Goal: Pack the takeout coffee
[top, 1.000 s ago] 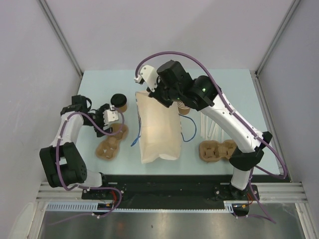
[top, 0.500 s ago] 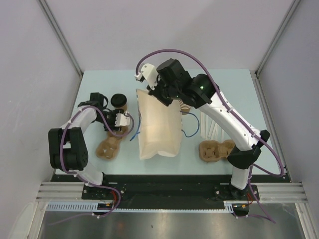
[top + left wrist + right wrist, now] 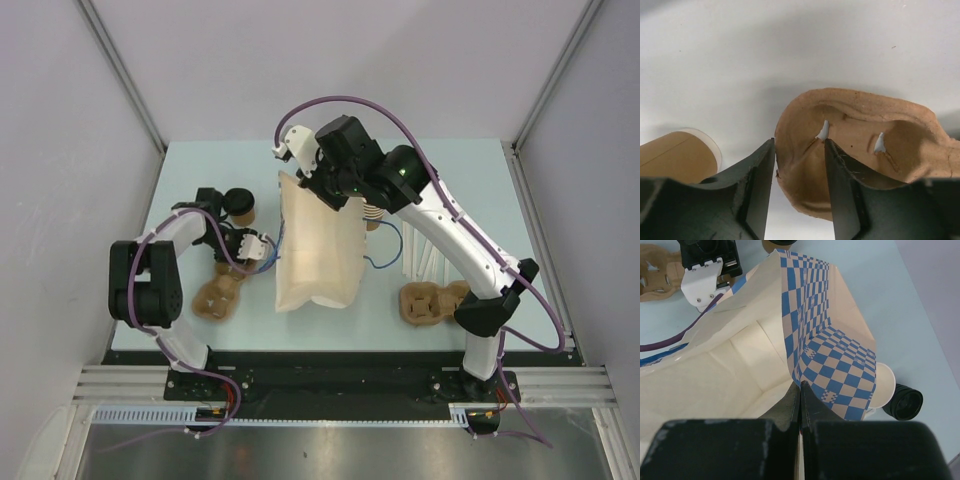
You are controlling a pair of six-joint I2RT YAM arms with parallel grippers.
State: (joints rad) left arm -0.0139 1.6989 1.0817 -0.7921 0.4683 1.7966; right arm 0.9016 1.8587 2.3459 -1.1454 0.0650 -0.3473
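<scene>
The takeout coffee [image 3: 238, 203], a tan cup with a black lid, stands on the table left of the paper bag [image 3: 318, 250]. My left gripper [image 3: 250, 248] hangs just in front of the coffee, above the left pulp cup carrier [image 3: 220, 292]. In the left wrist view its jaws [image 3: 800, 185] stand about half apart astride the carrier's rim [image 3: 805, 165], with a gap showing on the right side. A tan cup [image 3: 675, 160] shows at that view's left. My right gripper [image 3: 801, 390] is shut on the bag's upper edge [image 3: 830, 355], holding its mouth up.
A second pulp carrier [image 3: 435, 300] lies at the right front. White straws [image 3: 420, 255] lie beside the bag. A stack of lidless cups [image 3: 372, 215] and a loose black lid [image 3: 903, 405] sit behind the bag. Blue bag handles [image 3: 378, 262] trail on the table.
My left arm has swung right toward the bag, over the carrier, and its jaws have narrowed from wide to about half. The right gripper keeps its hold; the bag shifted slightly.
</scene>
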